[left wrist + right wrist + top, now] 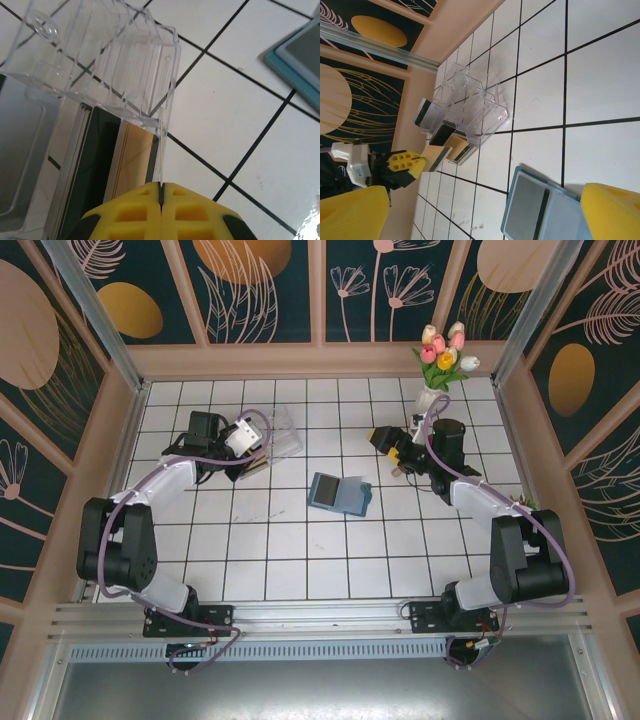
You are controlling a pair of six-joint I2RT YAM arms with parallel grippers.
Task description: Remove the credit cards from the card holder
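**Left claw.** In the top view the left claw [247, 452] sits at the near-left side of the clear plastic box [276, 434], in the far left part of the tiled desk [300, 570]. In the left wrist view its yellow fingers [135, 212] are pressed together. A thin credit card [161, 150], seen edge-on, is pinched in the seam between them. The free end of this card reaches the corner of the box [100, 55]. In the right wrist view the same claw [404, 165] holds the tan card [434, 157], which has a grey stripe, just beside the box [472, 105].

**Right claw.** The right claw [392, 450] is at the far right of the desk, near the vase of tulips [443, 358]. In the right wrist view its fingers [350, 212] are spread wide and grip nothing.

**Credit cards.** Other credit cards [445, 132] stand side by side at the open end of the box: one white-grey, one dark, one tan. In the left wrist view a dark card and a tan card [135, 155] lie below the box wall.

**Card holder.** The teal card holder [338, 492] lies open and flat near the desk centre, between the two arms and well apart from the box. Its grey inner pocket faces up [532, 210]. One corner of it shows at the upper right of the left wrist view [300, 57]. Neither claw touches it.
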